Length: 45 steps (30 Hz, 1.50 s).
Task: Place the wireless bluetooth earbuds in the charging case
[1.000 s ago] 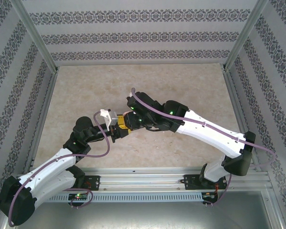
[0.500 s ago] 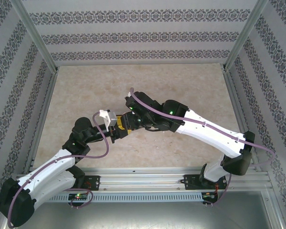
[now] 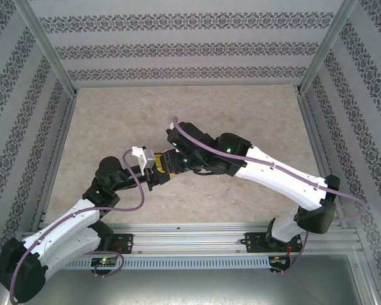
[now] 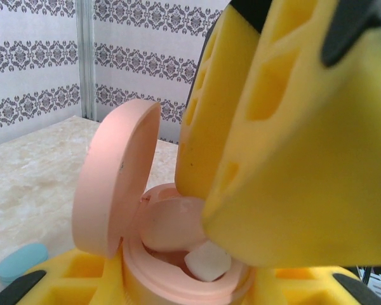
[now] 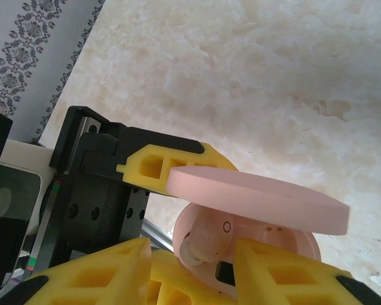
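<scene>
Top view: right gripper and its wrist edged slightly left and toward the far wall; left gripper, clamped on the pink charging case, nudged left with it; left arm's elbow and forearm slid a touch left; all shifts small

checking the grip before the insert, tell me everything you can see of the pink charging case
The pink charging case is a smooth oval plastic shell, open, its flat lid hinged up at one side. It is held above the table, its base gripped between the yellow fingers of the left tool. The right tool's fingers are apart over its well, where a pink earbud lies; whether the bud is seated is unclear.
</scene>
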Each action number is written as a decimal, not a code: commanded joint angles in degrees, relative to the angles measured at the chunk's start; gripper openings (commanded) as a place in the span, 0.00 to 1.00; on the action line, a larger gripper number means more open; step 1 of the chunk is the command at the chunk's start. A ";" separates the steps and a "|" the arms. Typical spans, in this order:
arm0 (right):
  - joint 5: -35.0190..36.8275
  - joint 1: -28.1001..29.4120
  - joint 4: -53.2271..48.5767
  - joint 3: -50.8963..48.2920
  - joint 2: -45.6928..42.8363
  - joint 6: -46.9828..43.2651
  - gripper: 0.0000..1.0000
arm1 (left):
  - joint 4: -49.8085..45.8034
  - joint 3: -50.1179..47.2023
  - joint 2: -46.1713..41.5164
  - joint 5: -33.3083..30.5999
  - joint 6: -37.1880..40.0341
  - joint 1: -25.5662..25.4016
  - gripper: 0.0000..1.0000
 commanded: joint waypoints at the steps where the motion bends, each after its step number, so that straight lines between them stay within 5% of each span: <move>1: -0.67 0.43 0.43 0.78 -0.35 0.41 0.38 | 1.11 -0.19 -1.03 0.05 1.37 -0.66 0.20; 45: 2.95 0.37 -7.50 6.30 5.06 0.39 0.16 | -0.28 -0.54 -2.05 -0.22 1.96 -0.66 0.20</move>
